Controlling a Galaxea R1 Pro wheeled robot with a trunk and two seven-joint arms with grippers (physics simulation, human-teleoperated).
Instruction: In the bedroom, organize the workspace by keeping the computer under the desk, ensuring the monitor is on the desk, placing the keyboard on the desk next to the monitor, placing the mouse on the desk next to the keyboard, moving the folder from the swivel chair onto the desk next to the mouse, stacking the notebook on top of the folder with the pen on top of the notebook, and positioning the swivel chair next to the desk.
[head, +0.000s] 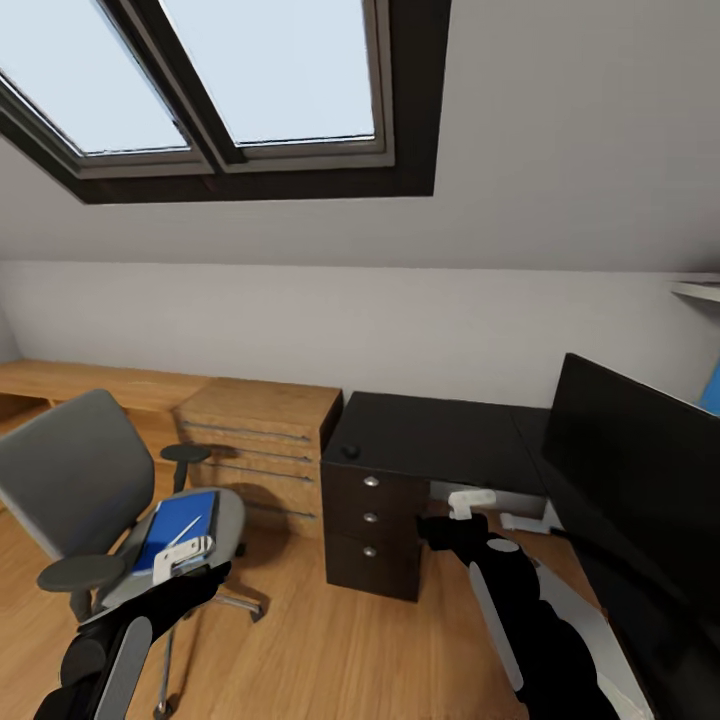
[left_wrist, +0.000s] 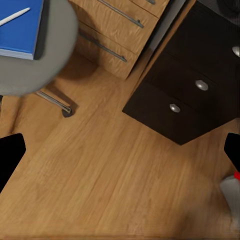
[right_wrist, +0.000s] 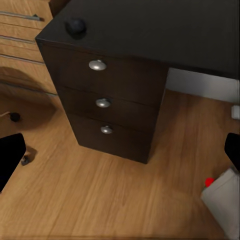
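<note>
The grey swivel chair (head: 75, 480) stands at the left, away from the black desk (head: 440, 435). The blue folder (head: 175, 528) (left_wrist: 20, 27) lies on its seat with the white pen (head: 186, 530) (left_wrist: 14, 16) on top. My left gripper (head: 186, 560) (left_wrist: 120, 155) hangs open just in front of the seat. A small black mouse (head: 350, 450) (right_wrist: 76, 26) sits on the desk's left corner above the drawers. The wide monitor (head: 630, 470) stands on the desk at the right. My right gripper (head: 470, 505) (right_wrist: 120, 155) is open beside the drawer unit. The pale computer (right_wrist: 225, 197) (left_wrist: 230, 192) stands low by the desk. Keyboard and notebook are out of view.
A light wooden drawer chest (head: 262, 440) stands between the chair and the desk's black three-drawer unit (head: 370, 520) (right_wrist: 105, 102). Bare wooden floor (head: 330, 650) lies in front of me. A sloped wall with a skylight (head: 230, 80) rises behind.
</note>
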